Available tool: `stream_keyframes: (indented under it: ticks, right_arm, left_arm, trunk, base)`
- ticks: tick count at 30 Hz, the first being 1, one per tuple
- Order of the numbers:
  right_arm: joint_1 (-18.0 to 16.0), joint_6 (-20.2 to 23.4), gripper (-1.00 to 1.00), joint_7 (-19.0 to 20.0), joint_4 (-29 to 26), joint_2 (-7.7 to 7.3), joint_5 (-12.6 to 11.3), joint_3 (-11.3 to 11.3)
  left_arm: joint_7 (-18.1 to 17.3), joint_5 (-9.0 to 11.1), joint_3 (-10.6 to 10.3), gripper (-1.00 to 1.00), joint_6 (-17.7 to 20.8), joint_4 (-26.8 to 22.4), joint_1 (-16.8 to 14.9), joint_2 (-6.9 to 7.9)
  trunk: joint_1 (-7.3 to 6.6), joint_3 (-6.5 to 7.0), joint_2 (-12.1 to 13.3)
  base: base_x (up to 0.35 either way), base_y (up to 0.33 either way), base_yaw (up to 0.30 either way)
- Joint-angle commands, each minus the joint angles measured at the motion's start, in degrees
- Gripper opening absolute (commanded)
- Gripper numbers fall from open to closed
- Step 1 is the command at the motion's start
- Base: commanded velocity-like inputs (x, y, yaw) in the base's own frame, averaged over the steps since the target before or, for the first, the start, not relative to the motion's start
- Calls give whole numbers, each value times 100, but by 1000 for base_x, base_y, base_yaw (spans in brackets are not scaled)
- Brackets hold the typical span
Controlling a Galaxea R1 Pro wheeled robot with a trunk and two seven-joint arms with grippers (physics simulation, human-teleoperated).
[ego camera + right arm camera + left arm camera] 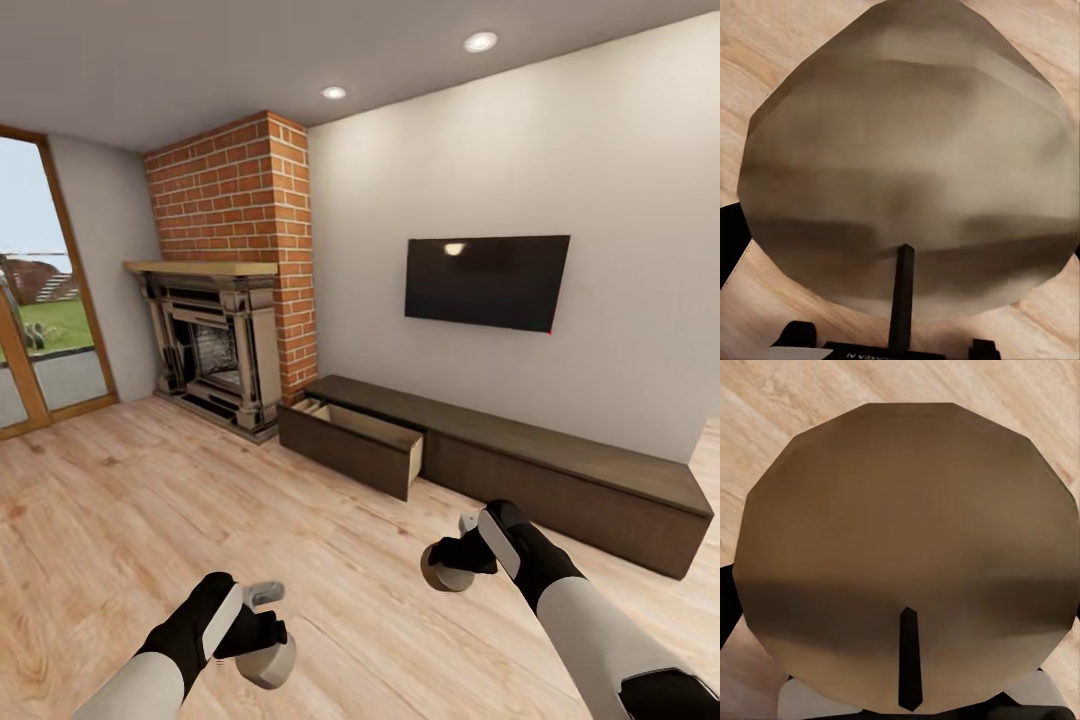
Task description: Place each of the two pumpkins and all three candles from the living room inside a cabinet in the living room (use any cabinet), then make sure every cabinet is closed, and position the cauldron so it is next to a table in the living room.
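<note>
Progress: two candles are carried, none yet stowed, as judged; pumpkins and cauldron remain.
Left gripper (pixel 268 640): clenched on a candle (pixel 907 555), held low over the floor (pixel 120 500).
Right gripper (pixel 455 560): clenched on a second candle (pixel 907 172), forearm extended forward.
Cabinet (pixel 560 470): against the wall ahead; one drawer (pixel 355 440) stands open.

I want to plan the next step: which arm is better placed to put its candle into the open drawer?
Probably the right gripper: its candle sits nearer the open drawer of the cabinet than the left gripper does.
</note>
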Motion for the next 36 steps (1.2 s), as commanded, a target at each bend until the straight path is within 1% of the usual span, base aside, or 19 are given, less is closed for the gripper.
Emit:
stream_keyframes:
  ticks: [1, 16, 21, 36]
  right_arm:
    - [-6, 15, -100, -53, -8, -7, -84, 34]
    - [-6, 15, -100, -52, -8, -7, -88, 34]
    - [-6, 15, -100, -53, -8, -8, -85, 34]
    - [-6, 15, -100, -53, -8, -9, -87, 34]
  left_arm:
    - [32, 54, -11, -100, 18, -8, -3, 0]
    - [32, 54, -9, -100, 17, -8, -3, -1]
    - [33, 54, -7, -100, 17, -8, -3, -1]
    - [32, 54, -3, -100, 8, -8, -3, -1]
  trunk:
    - [3, -7, -4]
    - [3, -7, -4]
    - [3, 2, -4]
    - [3, 42, -4]
  base:
    - [319, 182, 0]
    - [317, 186, -9]
    - [314, 193, -217]
    - [300, 214, -279]
